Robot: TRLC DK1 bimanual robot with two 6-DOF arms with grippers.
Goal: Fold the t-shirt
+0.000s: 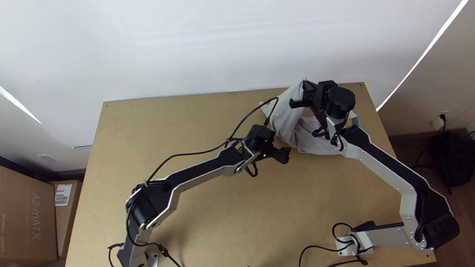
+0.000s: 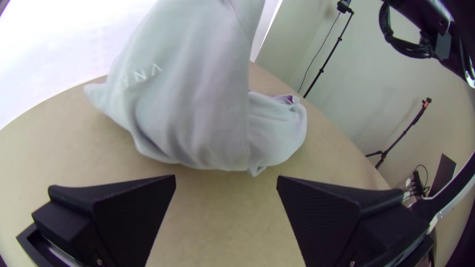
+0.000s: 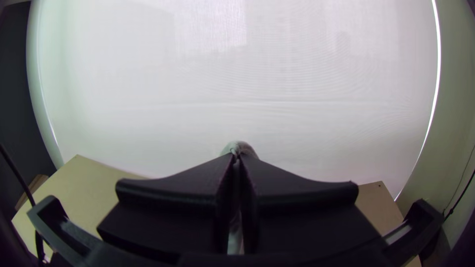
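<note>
Pinched in the closed right fingers (image 3: 173, 190), the shirt (image 2: 188, 99) hangs bunched near the far right corner of the worktop (image 1: 227, 219), its lower folds just beyond the wide-open, empty left fingers (image 2: 133, 212).

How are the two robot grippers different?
The left gripper is open and empty; the right gripper is shut on the t-shirt. The left gripper is near the middle of the table; the right gripper is by its far edge. Both are black.
</note>
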